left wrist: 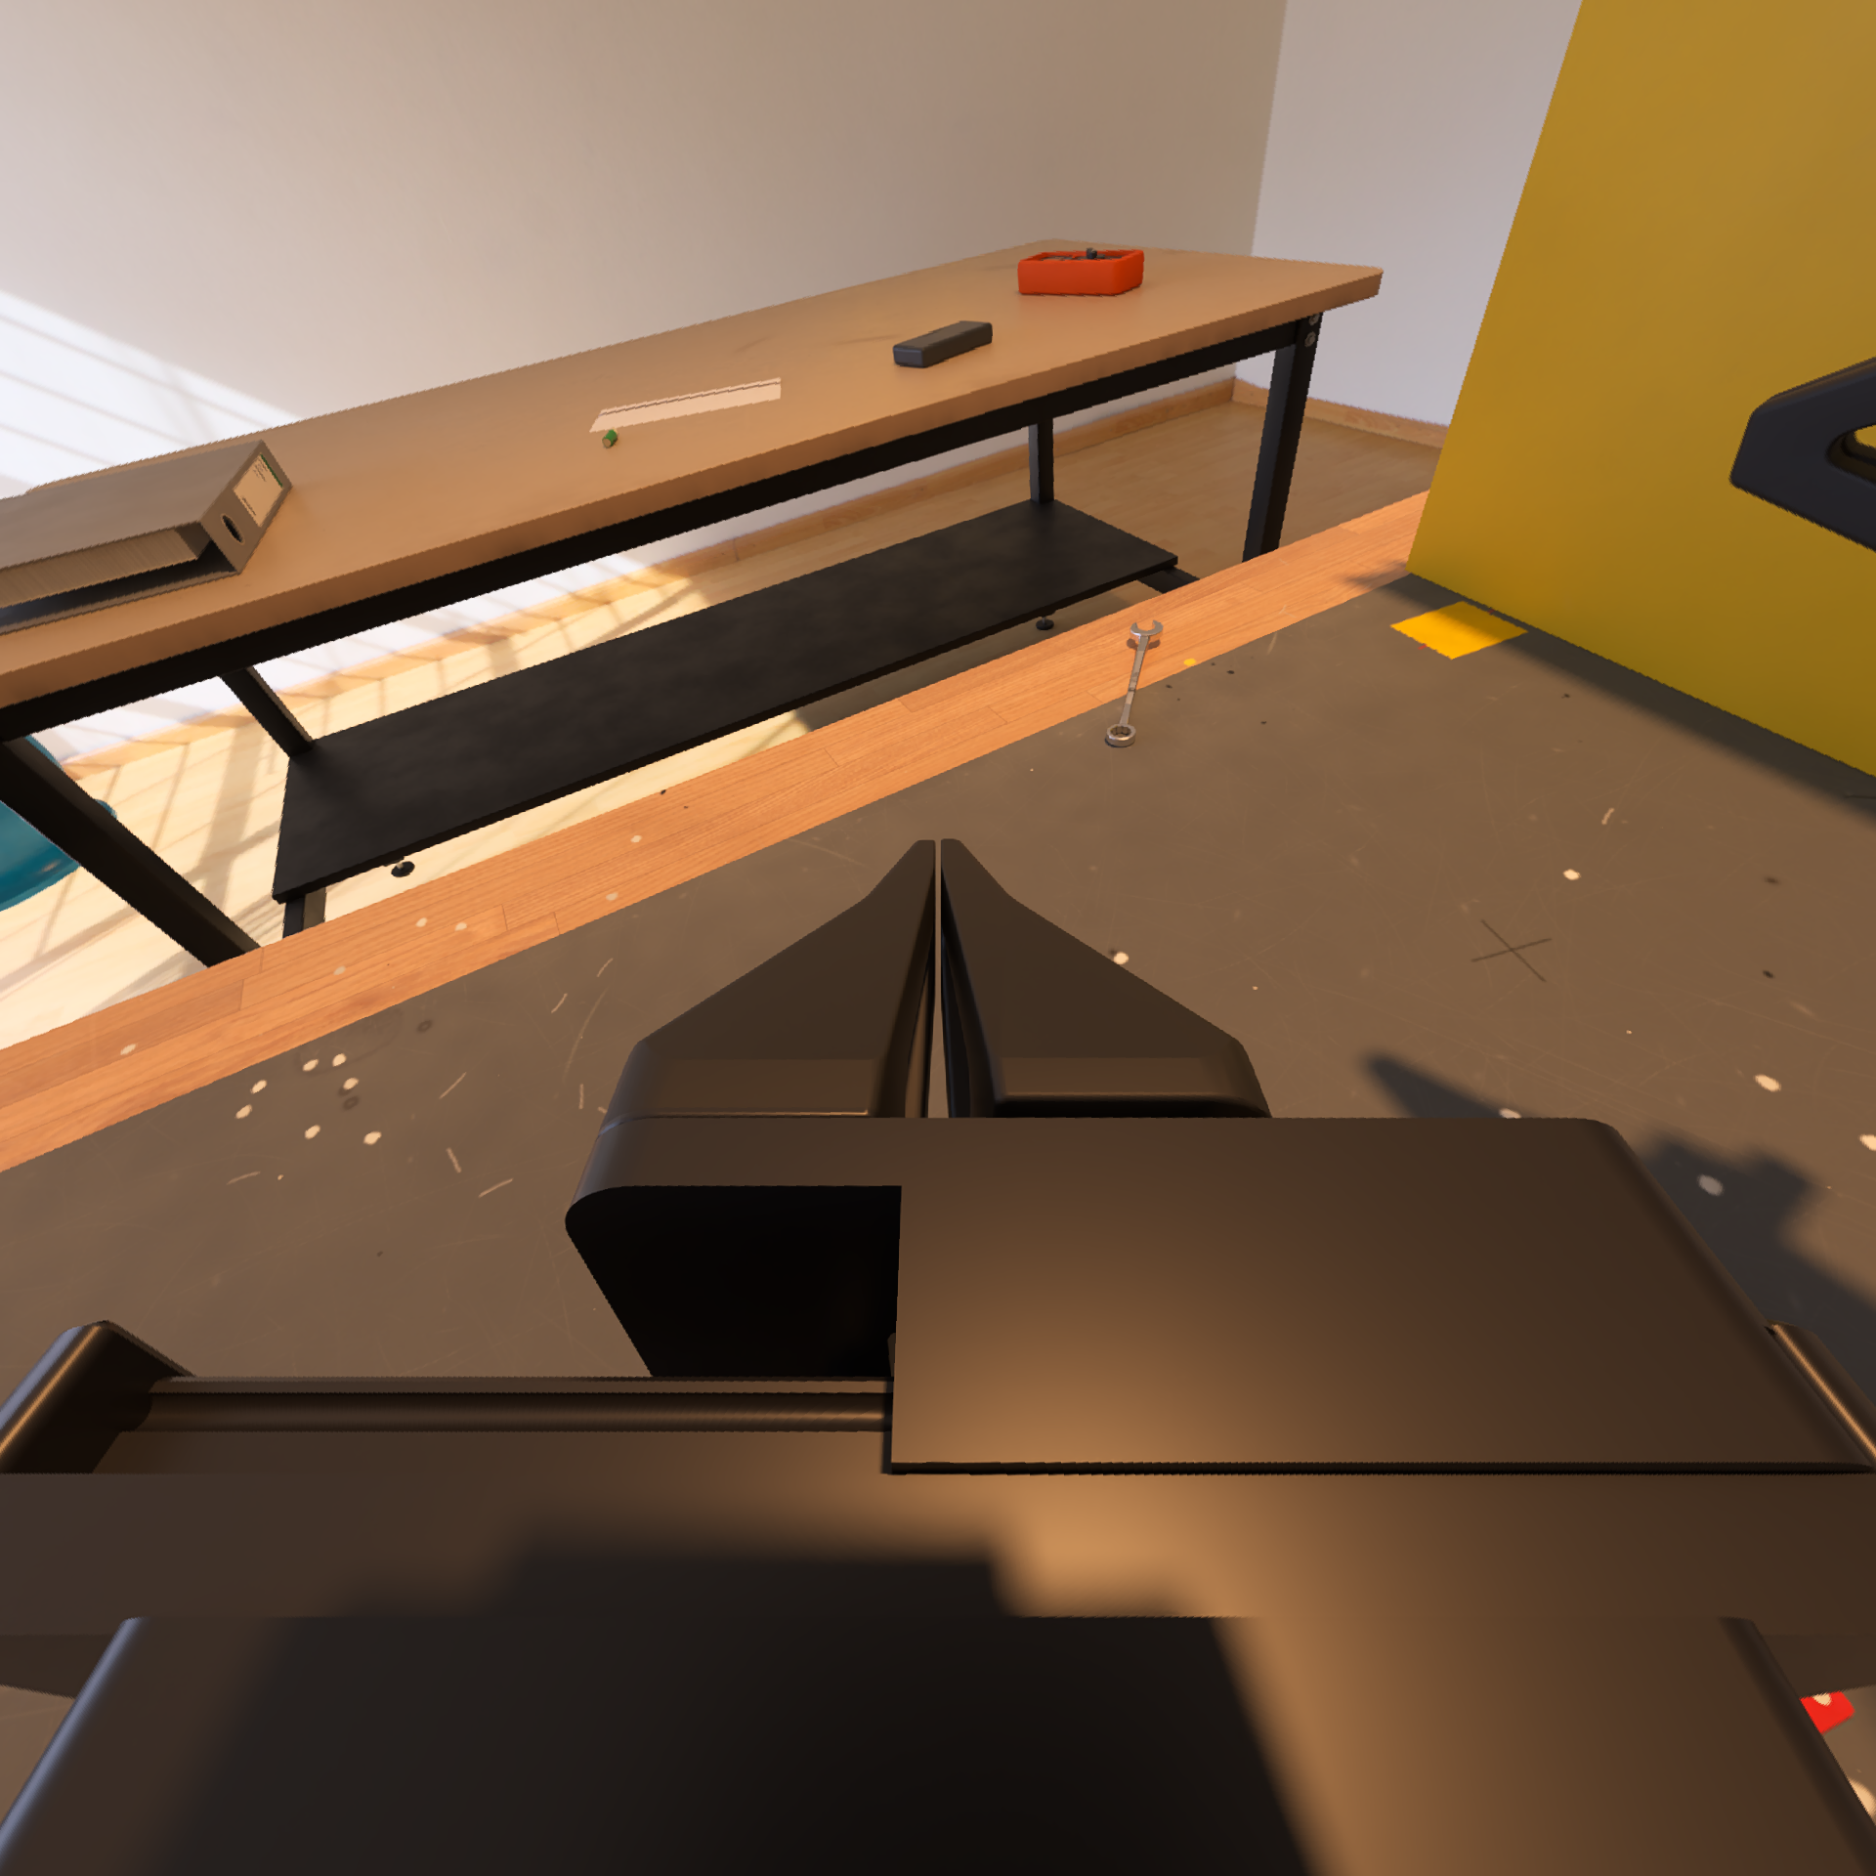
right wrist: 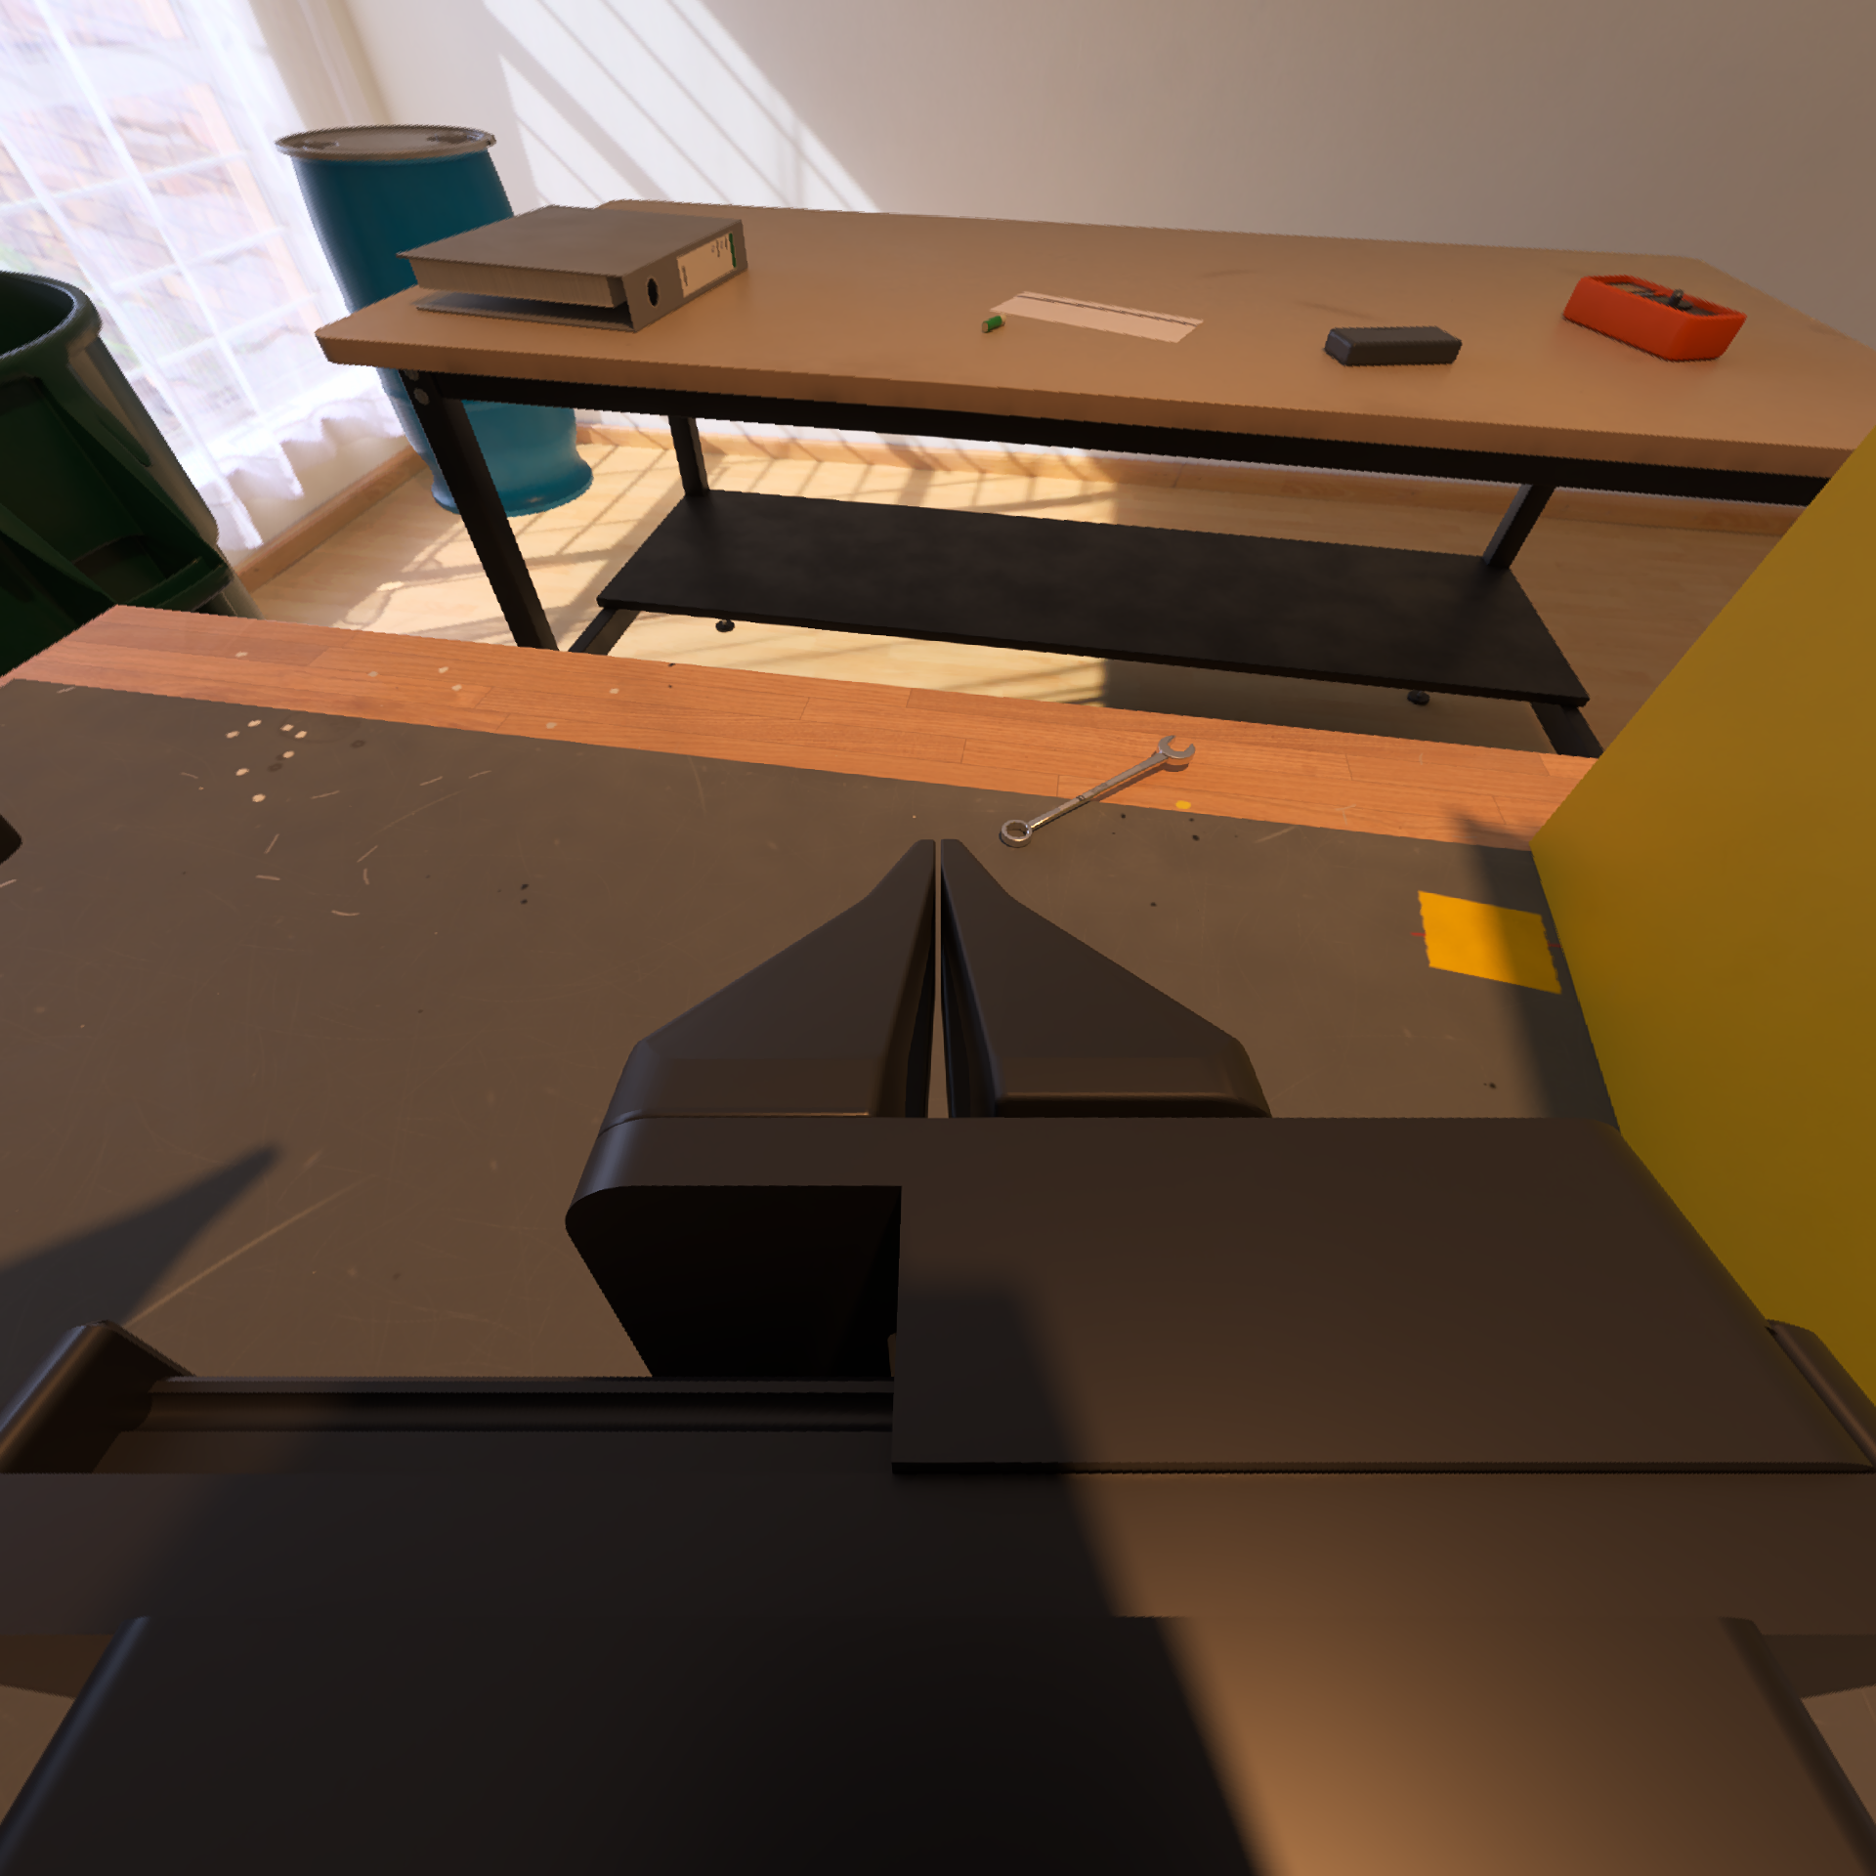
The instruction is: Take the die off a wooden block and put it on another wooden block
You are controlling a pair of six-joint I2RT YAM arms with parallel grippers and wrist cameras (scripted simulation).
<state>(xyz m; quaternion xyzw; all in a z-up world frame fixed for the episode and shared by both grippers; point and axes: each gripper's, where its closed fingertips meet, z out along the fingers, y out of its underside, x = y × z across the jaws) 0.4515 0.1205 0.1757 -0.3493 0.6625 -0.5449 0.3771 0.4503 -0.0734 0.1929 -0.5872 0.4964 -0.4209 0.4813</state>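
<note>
No wooden block shows in either view. A small red thing with a pale mark (left wrist: 1825, 1712) peeks out beside my left gripper's body at the lower right; I cannot tell whether it is the die. My left gripper (left wrist: 937, 848) is shut and empty, its fingers pressed together above the dark mat (left wrist: 1370, 914). My right gripper (right wrist: 937, 848) is also shut and empty above the same mat (right wrist: 508, 964). A dark part of the other arm (left wrist: 1807, 447) shows at the right edge of the left wrist view.
A silver wrench (left wrist: 1132, 685) (right wrist: 1096, 792) lies at the mat's far edge by the wooden border. A tall yellow panel (left wrist: 1675, 355) (right wrist: 1746, 914) stands on the right, with a yellow tape patch (right wrist: 1487, 939) at its foot. A second table (right wrist: 1117, 386) stands behind.
</note>
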